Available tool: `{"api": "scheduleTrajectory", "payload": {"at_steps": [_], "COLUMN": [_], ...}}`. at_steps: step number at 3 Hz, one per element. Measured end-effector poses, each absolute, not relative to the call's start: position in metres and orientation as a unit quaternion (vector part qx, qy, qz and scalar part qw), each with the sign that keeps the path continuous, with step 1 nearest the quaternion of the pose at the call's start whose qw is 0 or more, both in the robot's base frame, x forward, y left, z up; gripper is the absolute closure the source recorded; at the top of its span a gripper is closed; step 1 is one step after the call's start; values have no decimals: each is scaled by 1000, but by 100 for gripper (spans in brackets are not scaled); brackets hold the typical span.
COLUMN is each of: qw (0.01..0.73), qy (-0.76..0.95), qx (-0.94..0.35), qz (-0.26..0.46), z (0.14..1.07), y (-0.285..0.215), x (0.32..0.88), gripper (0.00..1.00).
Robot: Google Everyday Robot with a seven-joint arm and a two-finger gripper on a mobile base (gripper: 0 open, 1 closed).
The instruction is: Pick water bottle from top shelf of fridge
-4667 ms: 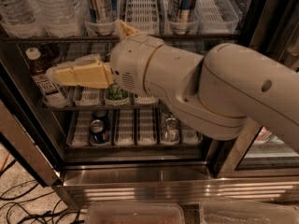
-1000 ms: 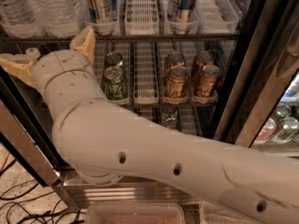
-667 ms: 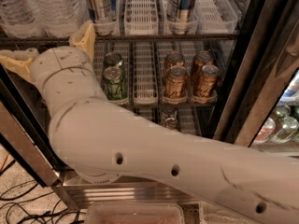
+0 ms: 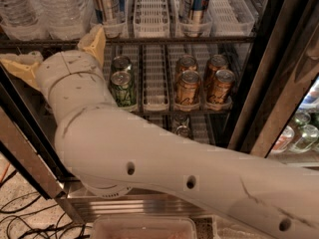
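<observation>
Two clear ribbed water bottles [image 4: 61,8] [image 4: 16,9] stand at the left end of the top shelf [image 4: 174,40], a dark rail carrying white slotted lane trays [image 4: 147,9]. My gripper [image 4: 54,48] is just under that rail, below the bottles, at the fridge's left side. Its yellow fingers [image 4: 94,43] are spread wide and hold nothing. One finger points up at the rail, the other [image 4: 19,66] points left. My white arm [image 4: 149,168] crosses the lower part of the fridge and hides the left of the middle shelf.
Tall slim cans [image 4: 194,3] stand in the top-shelf lanes to the right of the bottles. Green [image 4: 123,86] and gold soda cans [image 4: 187,86] sit on the middle shelf. The dark door frame [image 4: 271,83] runs down the right. Cables [image 4: 20,218] lie on the floor.
Since 4.7 s ago my wrist has swung left under the top rail. Over the last second it has barely moved.
</observation>
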State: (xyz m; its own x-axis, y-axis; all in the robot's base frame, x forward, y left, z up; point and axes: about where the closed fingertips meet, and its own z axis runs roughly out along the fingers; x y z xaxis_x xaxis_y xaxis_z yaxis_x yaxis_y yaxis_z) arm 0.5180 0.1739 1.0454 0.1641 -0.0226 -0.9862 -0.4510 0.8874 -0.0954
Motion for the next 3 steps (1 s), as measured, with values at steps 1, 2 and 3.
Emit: {"api": "scheduleTrajectory", "payload": {"at_steps": [1, 2, 3], "qw": [720, 720, 720], "qy": [652, 652, 652], "qx": [-150, -150, -150], "qz": [185, 185, 185], "z": [1045, 1045, 1045], "y": [159, 159, 159], "x": [532, 532, 532], "gripper": [0, 0, 18]}}
